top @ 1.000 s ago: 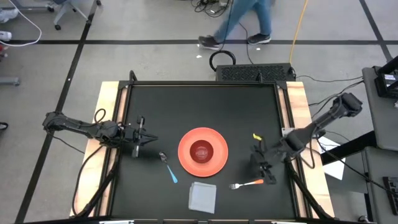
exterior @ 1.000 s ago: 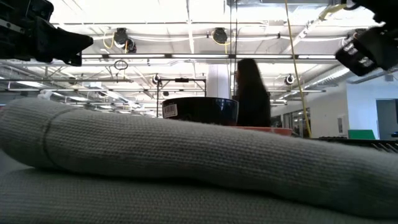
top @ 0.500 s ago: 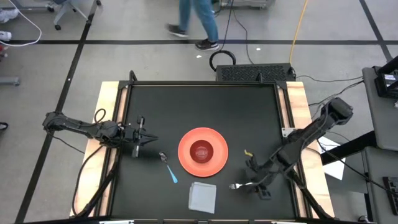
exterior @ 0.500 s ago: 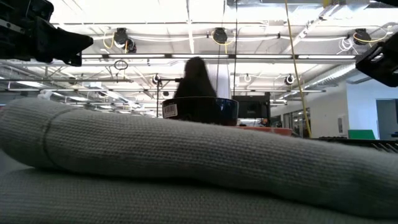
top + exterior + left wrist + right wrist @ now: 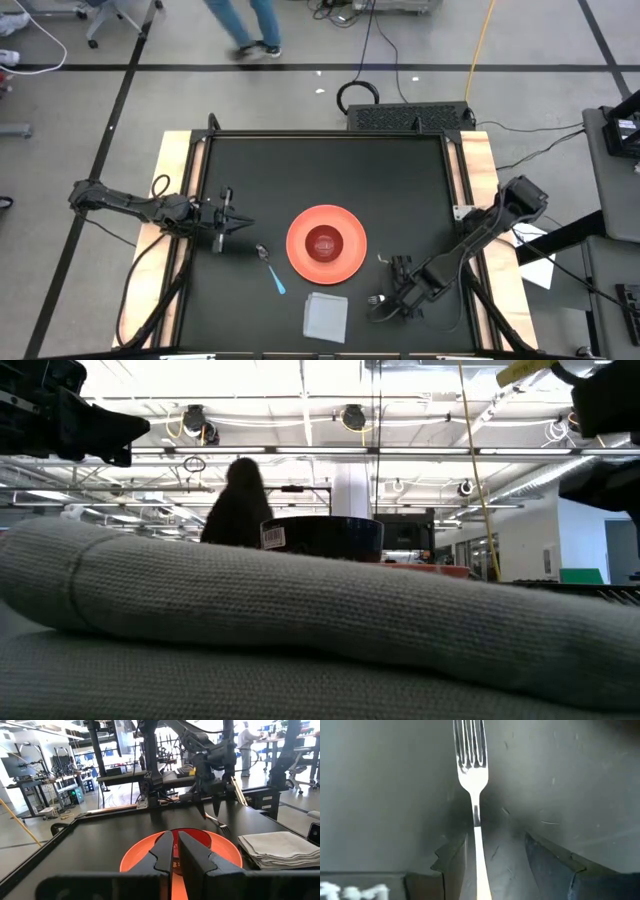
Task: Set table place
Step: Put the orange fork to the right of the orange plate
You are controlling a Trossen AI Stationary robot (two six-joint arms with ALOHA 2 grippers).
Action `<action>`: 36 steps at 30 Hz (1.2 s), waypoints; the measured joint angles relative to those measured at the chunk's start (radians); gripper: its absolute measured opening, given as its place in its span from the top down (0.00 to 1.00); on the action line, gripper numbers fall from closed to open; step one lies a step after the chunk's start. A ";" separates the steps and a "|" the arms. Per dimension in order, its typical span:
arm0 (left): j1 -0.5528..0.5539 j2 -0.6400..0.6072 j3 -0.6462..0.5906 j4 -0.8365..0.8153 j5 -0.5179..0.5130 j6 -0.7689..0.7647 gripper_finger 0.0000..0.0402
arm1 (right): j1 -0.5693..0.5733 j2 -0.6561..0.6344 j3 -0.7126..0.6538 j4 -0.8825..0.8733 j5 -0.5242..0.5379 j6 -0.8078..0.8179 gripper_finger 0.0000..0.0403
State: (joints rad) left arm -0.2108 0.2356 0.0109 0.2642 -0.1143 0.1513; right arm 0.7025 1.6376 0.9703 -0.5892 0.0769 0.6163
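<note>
Bowl [image 5: 324,243] sits on the orange plate [image 5: 301,262], spoon [image 5: 271,270] and napkin [image 5: 326,315] beside it on the desk [image 5: 330,170]. Right gripper [image 5: 392,297] straddles the fork [image 5: 473,780], jaws wide; that fork needs placing. Left gripper [image 5: 240,225] waits, jaws narrow.

The right arm reaches in from the table's right edge, bent low toward the near right part of the top. Its right gripper [image 5: 400,293] points straight down close to the surface, its two fingers [image 5: 547,862] spread apart. The left arm lies stretched in from the left edge, level and low. Its left gripper [image 5: 232,224] points toward the middle, fingers [image 5: 161,852] pressed together.
</note>
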 joint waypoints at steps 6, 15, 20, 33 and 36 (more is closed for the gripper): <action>0.000 0.000 0.000 0.000 0.000 0.000 0.92 | 0.000 0.018 0.002 0.011 -0.001 0.005 0.52; 0.000 0.000 0.000 -0.001 0.000 0.000 0.92 | 0.007 0.018 0.002 0.032 -0.002 0.019 0.52; 0.000 0.000 0.000 -0.001 0.000 0.000 0.92 | 0.007 0.053 0.001 0.054 -0.003 0.003 0.53; 0.000 0.000 0.000 -0.002 0.000 0.001 0.92 | 0.003 0.066 0.002 0.052 -0.019 0.025 0.62; 0.000 0.000 0.000 -0.002 0.000 0.001 0.92 | -0.002 0.062 0.001 0.053 -0.021 0.026 0.69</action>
State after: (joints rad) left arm -0.2108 0.2356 0.0109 0.2623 -0.1143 0.1520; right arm 0.7007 1.7000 0.9710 -0.5365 0.0555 0.6419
